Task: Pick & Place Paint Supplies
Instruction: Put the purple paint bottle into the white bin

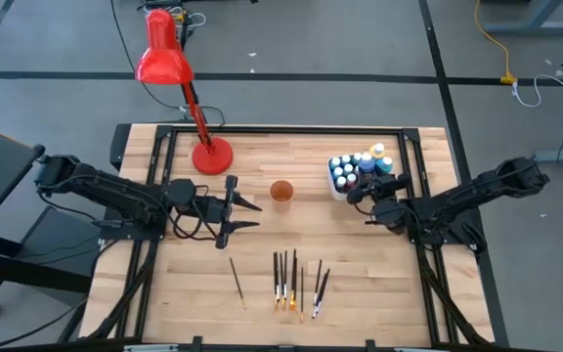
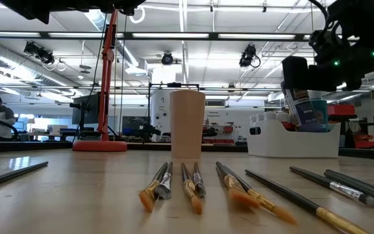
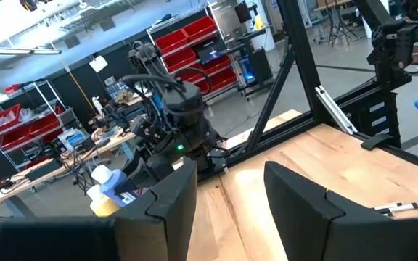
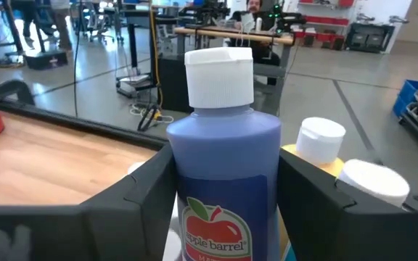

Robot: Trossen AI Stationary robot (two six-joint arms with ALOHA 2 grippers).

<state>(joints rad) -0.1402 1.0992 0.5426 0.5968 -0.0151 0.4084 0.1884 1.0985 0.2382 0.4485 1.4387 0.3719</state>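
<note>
Several paint bottles (image 1: 360,164) stand in a white tub (image 1: 335,188) at the far right of the table. My right gripper (image 1: 358,193) is at the tub's near side, shut on a blue paint bottle (image 4: 223,159) with a white cap. Several dark-handled paintbrushes (image 1: 291,279) lie flat near the table's front edge, with one more (image 1: 237,282) apart to their left. My left gripper (image 1: 245,213) hangs open and level above the table's left middle, with nothing between its fingers. My right gripper pinches the blue bottle's body (image 4: 194,181) between its two fingers (image 4: 140,199), just below the shoulder, one finger on each side. The fingers come in level. The bottle (image 2: 304,107) stands about upright at the tub, its lower end hidden behind the tub's wall (image 2: 291,140).
A small orange cup (image 1: 281,193) stands at mid-table between the two grippers. A red desk lamp has its base (image 1: 211,154) at the far left, its head leaning beyond the far edge. Black frame rails run along the table's sides.
</note>
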